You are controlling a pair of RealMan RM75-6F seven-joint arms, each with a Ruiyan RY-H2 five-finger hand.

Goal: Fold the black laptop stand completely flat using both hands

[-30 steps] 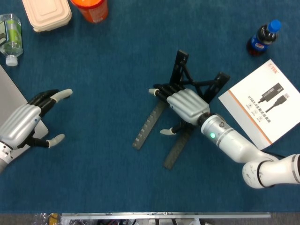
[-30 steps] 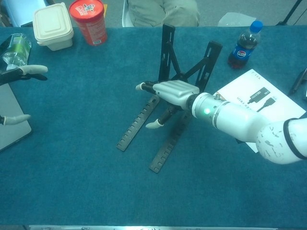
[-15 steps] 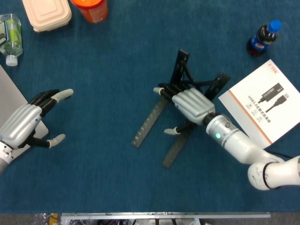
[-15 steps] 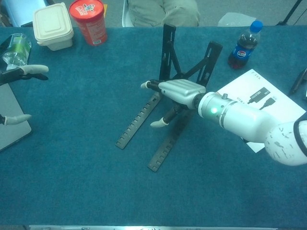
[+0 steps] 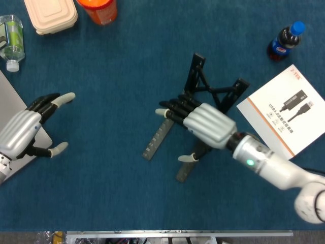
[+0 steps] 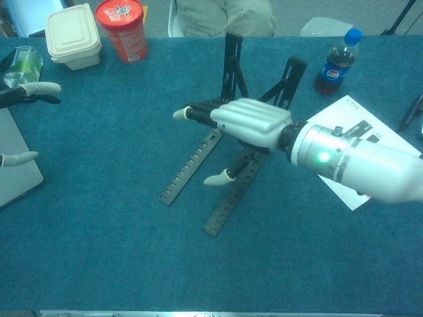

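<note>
- Laptop stand (image 6: 231,125) sat mid-table on the blue cloth, not flat yet: its two notched base rails lay on the table running toward the near left, while the two support arms stuck up at the far end.
- Right hand (image 6: 248,122) hovered right over the stand's middle, palm down, fingers stretched out to the left and thumb hanging below. It held nothing, far as I could tell; whether the thumb touched a rail was hidden.
- Left hand (image 5: 23,132) was way off at the left edge, over a grey laptop (image 5: 12,109), fingers spread and empty. Well apart from the stand.
- My take: the right hand was lifting away from the stand, and the left hand needed to come across before any folding, since one hand should pin the rails.
- I'd have pressed the raised arms down evenly, both together, so the frame didn't twist or skid on the cloth.
- Manual (image 5: 284,109) and cola bottle (image 5: 284,40) were off to the right, near enough to bump with the forearm.
</note>
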